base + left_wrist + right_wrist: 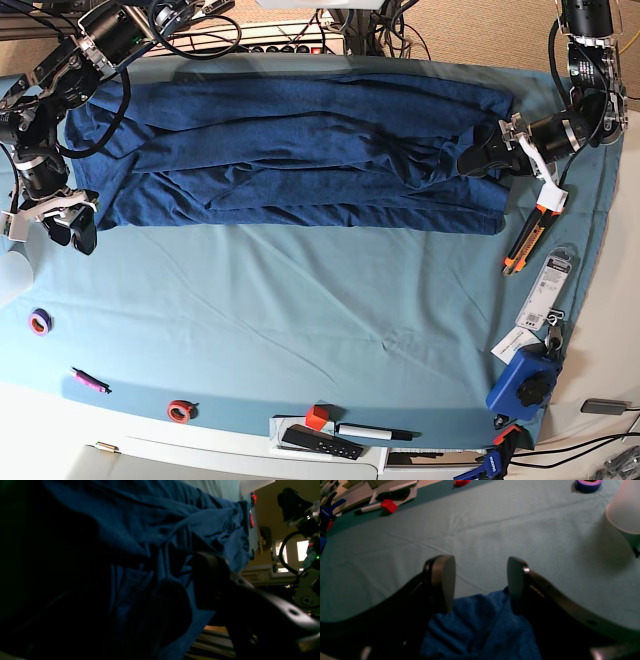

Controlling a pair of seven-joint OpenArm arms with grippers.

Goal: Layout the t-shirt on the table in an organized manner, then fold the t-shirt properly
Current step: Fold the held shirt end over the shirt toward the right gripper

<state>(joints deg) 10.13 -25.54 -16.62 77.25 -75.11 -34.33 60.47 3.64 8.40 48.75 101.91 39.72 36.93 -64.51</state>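
While the left wrist view is sinking into darkness over most of its frame, the left claw point(185, 590) is showing only as two black shapes against the shirt point(150, 530), and whether cloth is lying between them cannot be told there. From the base view, that claw point(478, 160) is sitting at the shirt's point(290, 150) right end, standing wide, its tips blurring into dark folds.

One shirt is lying across the far half of the bench point(300, 300), bunched in long horizontal folds (sleeves are not separable from the body). Two claws are working, one at each end.

The right wrist view is giving what the base cannot: the right claw point(480, 585) is standing wide with bare pads point(445, 580), a corner of shirt point(480, 627) lying below and between them, not pinched. It is also catching a purple tape roll point(588, 483) and a pale cup point(625, 510), cut by the frame edge. From overhead, the right claw point(72, 228) is hanging just off the shirt's near-left corner, and one orange knife point(525, 240) is lying near the bench's right edge.
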